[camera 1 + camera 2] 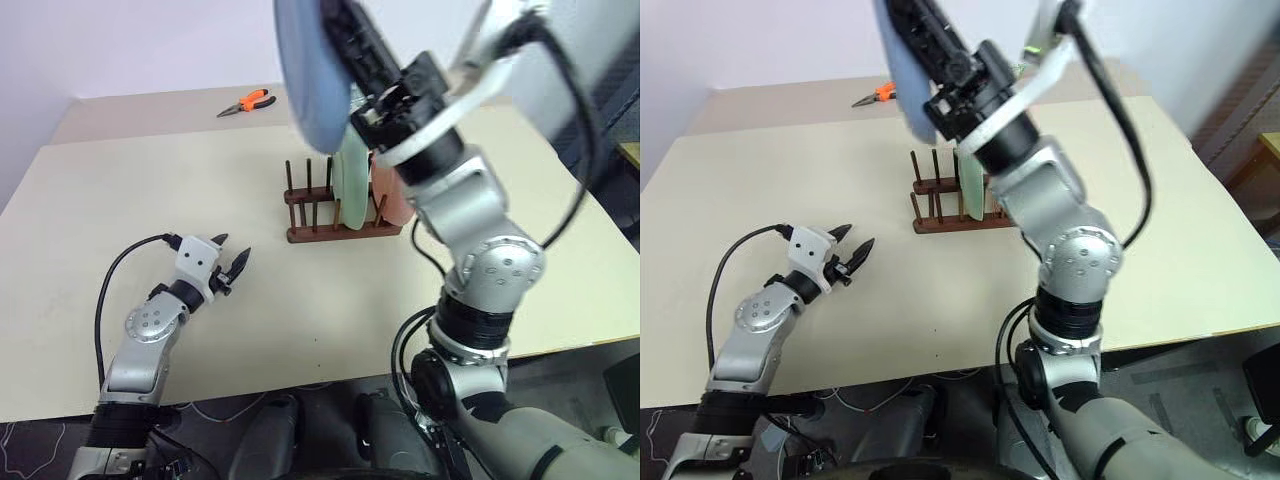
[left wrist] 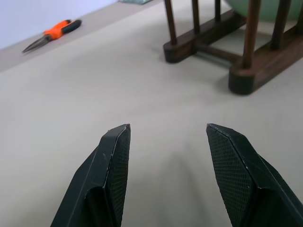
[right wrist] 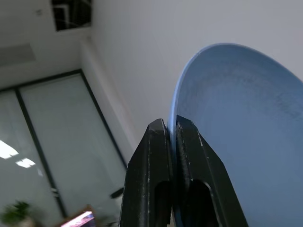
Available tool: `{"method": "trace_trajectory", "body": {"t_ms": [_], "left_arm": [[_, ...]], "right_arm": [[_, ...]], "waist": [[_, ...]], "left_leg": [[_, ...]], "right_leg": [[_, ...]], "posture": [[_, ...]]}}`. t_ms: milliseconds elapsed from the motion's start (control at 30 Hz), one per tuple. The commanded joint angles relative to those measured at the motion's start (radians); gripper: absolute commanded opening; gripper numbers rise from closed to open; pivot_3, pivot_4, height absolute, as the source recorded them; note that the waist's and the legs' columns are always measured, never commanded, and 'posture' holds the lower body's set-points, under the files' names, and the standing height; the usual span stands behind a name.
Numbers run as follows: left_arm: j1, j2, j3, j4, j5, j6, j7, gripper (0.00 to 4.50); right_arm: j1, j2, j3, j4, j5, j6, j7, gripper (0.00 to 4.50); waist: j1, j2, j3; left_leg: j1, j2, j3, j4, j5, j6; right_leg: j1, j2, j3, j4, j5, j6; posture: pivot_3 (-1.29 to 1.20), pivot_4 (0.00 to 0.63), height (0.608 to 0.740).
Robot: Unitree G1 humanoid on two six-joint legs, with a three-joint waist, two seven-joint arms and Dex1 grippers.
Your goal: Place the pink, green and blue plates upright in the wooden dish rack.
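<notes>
Head views. The wooden dish rack (image 1: 335, 210) stands on the beige table (image 1: 150, 200) and serves as the reference point. The green plate (image 1: 352, 180) stands upright between the rack's pegs. The pink plate (image 1: 392, 200) stands upright in the rack just beside the green one, on the side toward my right arm. My right gripper (image 1: 352, 85) is raised above the rack and clamps the rim of the blue plate (image 1: 310, 70); the plate hangs edge-on in the air over the rack and is clear of the pegs. My left gripper (image 1: 232, 268) rests low over the table, well apart from the rack on my left side, with its fingertips pointing toward the rack. Its jaws stand partly apart with nothing between them. Orange-handled pliers (image 1: 248, 101) lie on the table beyond the rack, toward the far edge.

Left wrist view. My two black fingers (image 2: 111, 175) stand apart with bare table between them; I hold nothing. The near end of the rack (image 2: 246, 71) lies ahead, with its two base rails and upright pegs in sight. An edge of the green plate (image 2: 265, 7) sits behind the pegs. The pliers (image 2: 54, 34) lie farther off, to the side of the rack.

Right wrist view. My fingers (image 3: 151, 179) are pressed narrowly together on the rim of the blue plate (image 3: 246, 137). The plate's concave face extends away from the grip. A white wall and ceiling lie behind it.
</notes>
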Motion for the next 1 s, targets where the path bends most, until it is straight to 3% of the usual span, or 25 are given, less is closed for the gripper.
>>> {"method": "trace_trajectory", "body": {"t_ms": [33,200,633,800,867,967,1000], "left_arm": [[0.018,-0.002,0.025,-0.052,0.005,-0.023,0.016,2.6],[0.046,-0.009,0.024,-0.084,0.004,-0.013,0.027,2.6],[0.037,-0.012,0.003,-0.092,0.004,0.001,0.005,2.6],[0.04,-0.012,-0.011,-0.105,-0.006,0.007,-0.019,2.6],[0.042,-0.014,-0.016,-0.113,-0.005,0.012,-0.024,2.6],[0.043,-0.02,-0.023,-0.122,0.0,0.019,-0.022,2.6],[0.043,-0.022,-0.024,-0.124,0.001,0.021,-0.021,2.6]], "right_arm": [[-0.02,0.05,-0.01,0.081,0.036,-0.017,-0.067,0.03],[-0.012,0.065,0.023,0.163,-0.042,-0.029,-0.071,0.03],[-0.039,0.089,-0.011,0.318,-0.04,-0.006,-0.181,0.03],[-0.088,0.076,-0.035,0.411,-0.055,-0.012,-0.179,1.75],[-0.106,0.073,-0.038,0.43,-0.066,-0.014,-0.175,2.95],[-0.124,0.06,-0.026,0.439,-0.106,-0.014,-0.154,4.41],[-0.127,0.057,-0.023,0.44,-0.118,-0.013,-0.146,4.46]], "waist": [[-0.004,0.0,0.0],[-0.012,0.0,0.0],[-0.013,0.0,-0.001],[-0.014,0.001,-0.001],[-0.014,0.001,-0.001],[-0.015,0.001,-0.001],[-0.015,0.001,-0.001]], "left_leg": [[0.0,0.0,0.0,0.0,0.0,0.0],[0.0,0.0,0.001,-0.001,0.0,0.0],[0.0,0.0,0.001,-0.001,0.0,0.0],[0.0,0.0,0.001,-0.001,0.0,0.0],[-0.001,0.0,0.001,-0.001,0.0,0.0],[0.0,0.0,0.001,-0.001,0.0,0.0],[0.0,0.0,0.001,-0.001,0.0,0.0]], "right_leg": [[-0.001,0.0,0.0,0.001,0.0,0.0],[-0.003,0.0,0.0,0.003,0.0,0.0],[-0.003,0.001,0.0,0.003,0.0,0.0],[-0.003,0.001,0.0,0.004,0.0,0.0],[-0.004,0.001,0.0,0.004,0.0,0.0],[-0.004,0.001,0.0,0.004,0.0,0.0],[-0.004,0.001,0.0,0.004,0.0,0.0]], "posture": [[0.0,0.15,0.74],[0.0,0.15,0.74],[0.0,0.15,0.74],[0.0,0.15,0.74],[0.0,0.15,0.74],[0.0,0.15,0.74],[0.0,0.15,0.74]]}}
